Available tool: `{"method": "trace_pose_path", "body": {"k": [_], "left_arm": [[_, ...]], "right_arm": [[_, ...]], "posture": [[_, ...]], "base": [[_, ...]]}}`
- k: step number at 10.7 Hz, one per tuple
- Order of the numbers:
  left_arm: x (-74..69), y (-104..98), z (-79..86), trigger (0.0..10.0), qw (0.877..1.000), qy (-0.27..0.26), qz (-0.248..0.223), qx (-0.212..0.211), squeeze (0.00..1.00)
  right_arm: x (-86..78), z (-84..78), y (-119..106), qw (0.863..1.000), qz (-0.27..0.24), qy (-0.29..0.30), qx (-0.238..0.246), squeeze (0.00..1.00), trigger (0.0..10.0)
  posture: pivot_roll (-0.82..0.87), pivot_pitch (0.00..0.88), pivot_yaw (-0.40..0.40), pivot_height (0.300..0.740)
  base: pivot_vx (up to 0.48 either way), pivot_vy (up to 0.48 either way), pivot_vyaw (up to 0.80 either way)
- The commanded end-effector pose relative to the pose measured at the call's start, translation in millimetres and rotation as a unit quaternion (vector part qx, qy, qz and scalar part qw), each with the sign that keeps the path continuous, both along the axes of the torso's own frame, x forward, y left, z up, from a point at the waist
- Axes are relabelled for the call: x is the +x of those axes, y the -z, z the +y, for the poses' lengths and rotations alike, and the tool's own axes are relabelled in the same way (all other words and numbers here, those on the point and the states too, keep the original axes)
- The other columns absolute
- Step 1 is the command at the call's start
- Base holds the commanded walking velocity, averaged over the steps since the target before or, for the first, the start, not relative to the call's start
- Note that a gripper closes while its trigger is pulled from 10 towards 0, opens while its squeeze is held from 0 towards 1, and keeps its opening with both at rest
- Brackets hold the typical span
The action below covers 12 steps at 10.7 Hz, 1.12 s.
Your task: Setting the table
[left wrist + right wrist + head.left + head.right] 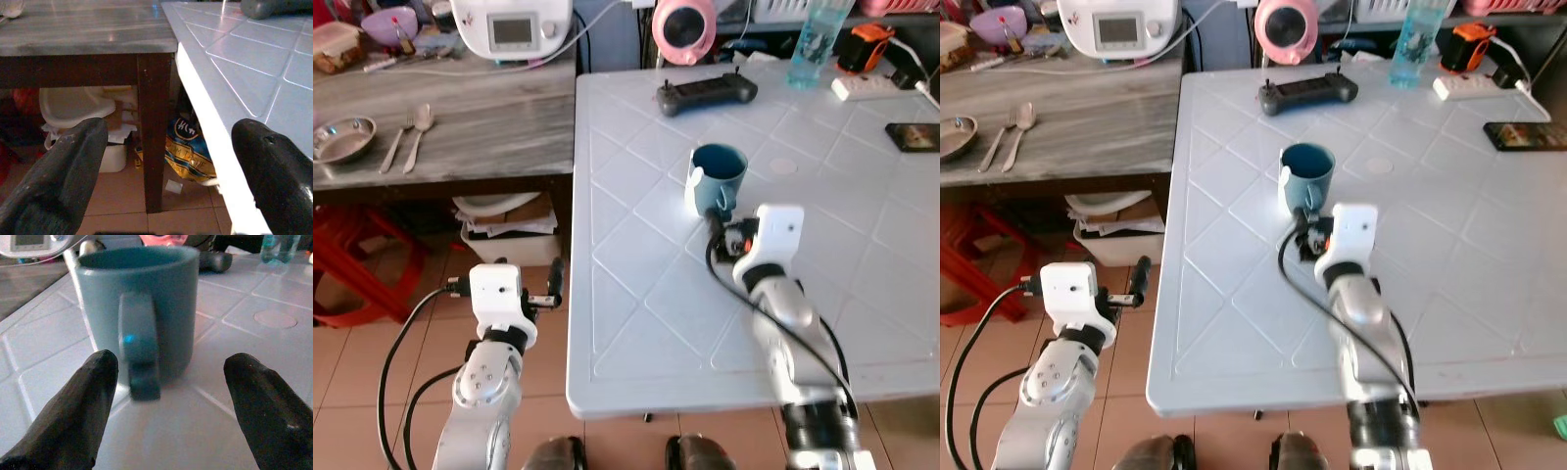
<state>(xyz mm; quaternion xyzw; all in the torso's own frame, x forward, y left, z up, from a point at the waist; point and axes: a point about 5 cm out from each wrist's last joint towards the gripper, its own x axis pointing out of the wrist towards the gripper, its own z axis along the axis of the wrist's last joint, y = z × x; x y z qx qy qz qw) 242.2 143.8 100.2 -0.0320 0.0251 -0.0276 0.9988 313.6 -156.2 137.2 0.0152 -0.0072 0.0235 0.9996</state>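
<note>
1. Left eye view: a blue mug (718, 177) upright on the white table (646, 294), handle turned toward the robot. Right gripper (722, 233) just in front of the mug, close to the handle, nothing held. Left gripper (554, 283) low beside the table's left edge, above the tiled floor (352, 392). On the grey wooden table (480, 127) to the left: a metal bowl (340, 138), a fork (396, 142) and a spoon (419, 132), side by side. Further back on the white table: a black controller (706, 94), a water bottle (818, 44), a phone (913, 136).

2. Right eye view: same scene. Mug well apart from the controller, nearer to the table's left half.

3. Left wrist view: fingers (58, 181) spread wide, empty. Between them the edge of the white table and a dark leg (155, 127) of the wooden table, with a white bin (78, 105) underneath.

4. Right wrist view: fingers (73, 416) wide open, not touching anything. Mug right ahead between them, handle facing the camera, slightly to one side of the middle.
</note>
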Motion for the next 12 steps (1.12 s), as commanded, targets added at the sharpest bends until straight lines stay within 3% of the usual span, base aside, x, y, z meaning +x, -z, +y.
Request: {"method": "trace_pose_path", "body": {"k": [1, 8, 11, 12], "left_arm": [[-1.8, -1.5, 2.4, 10.0, 1.000, -0.004, 0.001, 0.003, 0.00], [-1.3, -0.7, 4.4, 10.0, 1.000, -0.012, 0.008, 0.009, 0.00], [-1.5, 0.1, 5.5, 10.0, 1.000, -0.016, 0.010, 0.010, 0.00], [-1.4, 0.4, 5.8, 10.0, 1.000, -0.018, 0.011, 0.010, 0.00]], "right_arm": [[2.4, -1.9, 0.2, 1.000, 0.012, 0.008, 0.011, 0.00, 2.5], [14.3, -11.4, -13.2, 0.999, 0.020, 0.038, 0.016, 0.00, 0.0], [17.2, -20.8, -19.4, 0.997, 0.010, 0.079, 0.019, 0.00, 0.0], [17.7, -22.4, -21.0, 0.996, 0.006, 0.084, 0.019, 0.00, 0.8]], "posture": [[-0.01, 0.173, 0.056, 0.740], [-0.01, 0.180, 0.059, 0.740], [-0.01, 0.182, 0.058, 0.740], [-0.01, 0.182, 0.057, 0.740]], "base": [[0.000, 0.000, 0.00], [0.000, 0.000, 0.00], [0.000, 0.000, 0.00], [0.000, 0.000, 0.00]]}}
